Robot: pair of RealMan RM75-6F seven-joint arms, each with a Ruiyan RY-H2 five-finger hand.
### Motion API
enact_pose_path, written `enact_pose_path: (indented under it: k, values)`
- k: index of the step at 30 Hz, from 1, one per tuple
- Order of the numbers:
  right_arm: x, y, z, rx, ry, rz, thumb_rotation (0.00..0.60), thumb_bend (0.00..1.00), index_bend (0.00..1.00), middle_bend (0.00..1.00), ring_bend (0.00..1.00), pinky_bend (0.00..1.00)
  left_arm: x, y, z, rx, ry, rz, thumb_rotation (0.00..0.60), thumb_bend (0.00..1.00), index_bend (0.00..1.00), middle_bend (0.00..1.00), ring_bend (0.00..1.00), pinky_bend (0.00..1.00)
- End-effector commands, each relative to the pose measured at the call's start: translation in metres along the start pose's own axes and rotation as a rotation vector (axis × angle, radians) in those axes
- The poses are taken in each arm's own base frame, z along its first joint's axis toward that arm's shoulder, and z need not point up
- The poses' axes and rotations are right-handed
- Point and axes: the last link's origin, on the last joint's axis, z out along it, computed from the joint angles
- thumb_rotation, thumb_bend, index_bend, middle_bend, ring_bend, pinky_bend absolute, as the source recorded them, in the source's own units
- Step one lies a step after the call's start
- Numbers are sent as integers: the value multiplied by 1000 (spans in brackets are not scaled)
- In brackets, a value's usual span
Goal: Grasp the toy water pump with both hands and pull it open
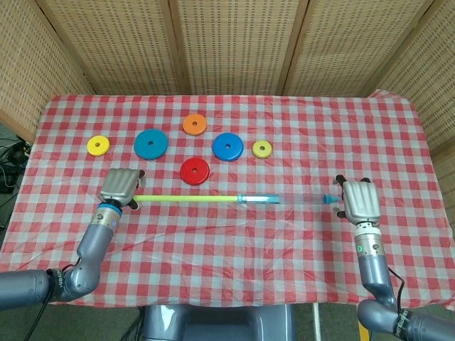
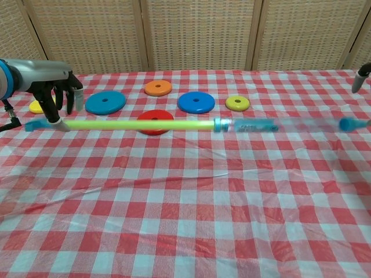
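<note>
The toy water pump is falling, stretched out above the checked table, with a yellow-green rod [image 1: 186,199], a blue collar [image 2: 218,124] and a clear barrel [image 1: 298,199] that is blurred. My left hand [image 1: 119,186] hovers over the rod's left end with its fingers [image 2: 53,103] uncurled and pointing down. The blue handle [image 2: 35,124] pokes out below them. My right hand [image 1: 359,200] stands just right of the barrel's blue end cap [image 2: 348,123] with its fingers spread. In the chest view only one fingertip [image 2: 362,76] shows, well above the cap.
Behind the pump lie several flat discs: yellow [image 1: 97,145], big blue [image 1: 150,144], orange [image 1: 194,124], blue [image 1: 227,146], small yellow [image 1: 261,148] and red [image 1: 194,170], the red one close to the rod. Wicker screens stand behind the table.
</note>
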Motion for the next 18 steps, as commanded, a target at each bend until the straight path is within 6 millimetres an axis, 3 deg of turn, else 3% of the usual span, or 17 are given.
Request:
enact_pose_path:
  k: [1, 4, 9, 18]
  values:
    - [-2, 2, 0, -10, -28, -4, 600, 239, 102, 156, 129, 73, 0, -1, -6, -12, -34, 0, 600, 53, 146, 0, 20, 42]
    - [-4, 3, 0, -14, -41, 4, 600, 230, 69, 72, 41, 24, 0, -3, -12, -24, -23, -12, 600, 52, 136, 0, 0, 0]
    - [-2, 8, -10, -3, -43, 126, 600, 231, 69, 46, 23, 3, -2, -13, -30, -64, 42, -109, 600, 63, 134, 0, 0, 0]
    - [-9, 53, -44, 88, 18, 128, 600, 156, 0, 0, 0, 0, -27, -60, -93, -170, 275, -143, 600, 60, 0, 0, 0, 0]
